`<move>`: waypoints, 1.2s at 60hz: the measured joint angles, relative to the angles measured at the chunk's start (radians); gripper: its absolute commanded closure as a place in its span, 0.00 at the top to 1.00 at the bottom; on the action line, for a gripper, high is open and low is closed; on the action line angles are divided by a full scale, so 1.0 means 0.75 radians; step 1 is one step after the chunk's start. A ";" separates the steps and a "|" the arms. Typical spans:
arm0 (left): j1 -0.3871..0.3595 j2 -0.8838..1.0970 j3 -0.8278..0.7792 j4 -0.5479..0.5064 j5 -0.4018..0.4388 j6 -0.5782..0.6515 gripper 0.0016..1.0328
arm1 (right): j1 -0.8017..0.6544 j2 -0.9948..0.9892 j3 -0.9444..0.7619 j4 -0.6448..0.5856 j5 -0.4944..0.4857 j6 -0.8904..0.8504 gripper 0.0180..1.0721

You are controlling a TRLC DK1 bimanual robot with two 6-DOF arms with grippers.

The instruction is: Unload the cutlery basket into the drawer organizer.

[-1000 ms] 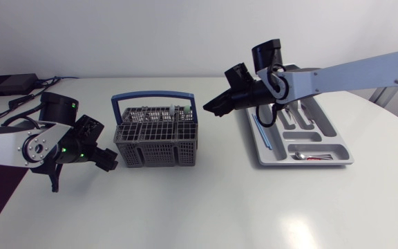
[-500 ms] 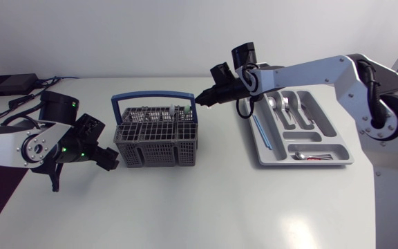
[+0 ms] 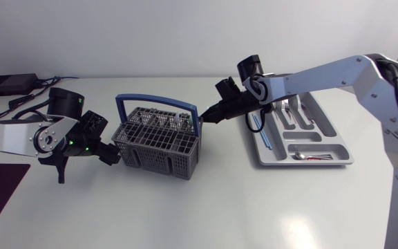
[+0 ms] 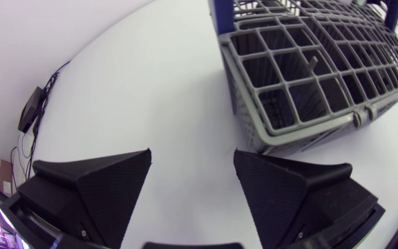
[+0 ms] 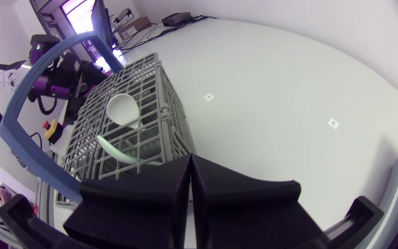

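Observation:
The grey cutlery basket [image 3: 156, 149] with a blue handle [image 3: 159, 101] stands skewed on the table. A white spoon [image 5: 124, 111] and a pale green utensil [image 5: 115, 150] lie in the basket [image 5: 163, 88]. My right gripper [image 3: 208, 117] is shut, its tips at the basket's right end by the handle's foot; in the right wrist view nothing shows between its pressed fingers [image 5: 191, 162]. My left gripper [image 3: 110, 156] is open just off the basket's left end, with the basket wall [image 4: 302, 79] ahead of it [image 4: 192, 155]. The grey drawer organizer [image 3: 323, 123] lies to the right.
The organizer holds forks and spoons [image 3: 289, 111] at the back, a blue-handled piece [image 3: 261, 133] along its left slot and a red-handled piece [image 3: 314, 158] at the front. A black box [image 3: 9, 84] with cables sits at the back left corner.
My right gripper has shut and swung left and down to the basket's right end. The basket has turned and shifted. My left arm has moved closer to the basket.

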 measured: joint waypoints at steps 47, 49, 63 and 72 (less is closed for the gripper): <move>-0.278 0.406 0.577 -0.125 -0.026 -0.020 0.81 | -0.023 -0.660 -0.751 -0.111 -0.001 -0.179 0.05; -0.290 0.424 0.615 -0.137 -0.023 -0.021 0.81 | -0.009 -0.672 -0.759 -0.112 0.002 -0.180 0.05; -0.317 0.556 0.858 -0.209 -0.024 -0.030 0.81 | 0.116 -0.708 -0.776 -0.086 0.040 -0.177 0.05; -0.290 0.560 0.873 -0.238 -0.019 -0.032 0.84 | 0.125 -0.763 -0.808 -0.056 0.064 -0.174 0.11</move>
